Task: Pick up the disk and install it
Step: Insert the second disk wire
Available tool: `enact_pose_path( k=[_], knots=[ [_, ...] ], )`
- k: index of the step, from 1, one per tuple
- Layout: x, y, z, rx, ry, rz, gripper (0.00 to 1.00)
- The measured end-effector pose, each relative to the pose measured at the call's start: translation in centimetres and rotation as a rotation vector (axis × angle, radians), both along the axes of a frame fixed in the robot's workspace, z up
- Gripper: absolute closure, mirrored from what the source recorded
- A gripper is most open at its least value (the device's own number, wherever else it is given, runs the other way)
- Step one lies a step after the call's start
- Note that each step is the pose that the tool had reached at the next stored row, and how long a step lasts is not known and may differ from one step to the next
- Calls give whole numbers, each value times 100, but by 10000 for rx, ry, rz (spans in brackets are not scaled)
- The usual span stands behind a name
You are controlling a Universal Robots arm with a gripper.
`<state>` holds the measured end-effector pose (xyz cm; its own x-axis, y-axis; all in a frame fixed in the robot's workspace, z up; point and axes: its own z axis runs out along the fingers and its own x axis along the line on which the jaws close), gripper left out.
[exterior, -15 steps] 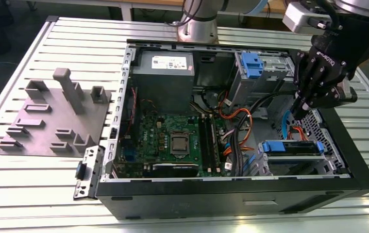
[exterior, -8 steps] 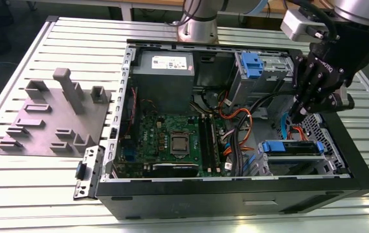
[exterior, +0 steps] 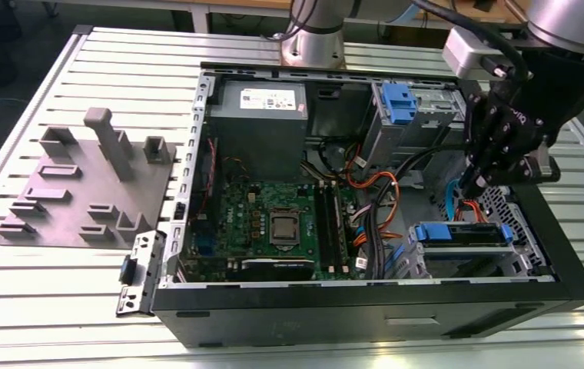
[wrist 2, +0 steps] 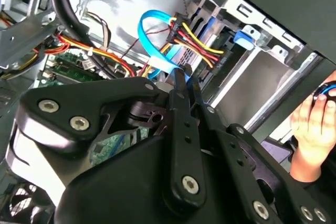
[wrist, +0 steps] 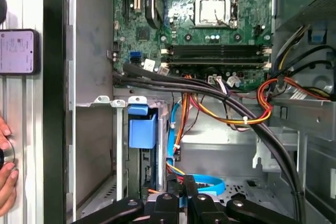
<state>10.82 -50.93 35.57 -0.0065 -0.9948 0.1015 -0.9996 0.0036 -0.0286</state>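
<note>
One disk (exterior: 461, 233), seemingly seated in bay (wrist: 94, 150), end effector (exterior: 473, 184) near

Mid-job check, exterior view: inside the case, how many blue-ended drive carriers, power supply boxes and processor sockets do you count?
Blue-ended drive carrier: 1, the disk
Power supply box: 1
Processor socket: 1
Total: 3

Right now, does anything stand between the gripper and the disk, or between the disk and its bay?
The disk already sits in its bay. Between it and the gripper hang a blue cable and red-yellow wires.
</note>
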Motion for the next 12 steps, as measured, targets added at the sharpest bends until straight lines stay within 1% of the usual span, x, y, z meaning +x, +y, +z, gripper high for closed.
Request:
enact_pose_path(
  k=[1,3,5,9,12],
  knots=[
    [-10,-9,-5,1,-48,1,84],
    [-31,-32,-18,30,-100,0,84],
    [-46,-60,-31,102,-134,0,84],
    [-67,-115,-57,291,-177,-1,84],
    [-73,-175,-75,373,-222,0,84]
  ],
)
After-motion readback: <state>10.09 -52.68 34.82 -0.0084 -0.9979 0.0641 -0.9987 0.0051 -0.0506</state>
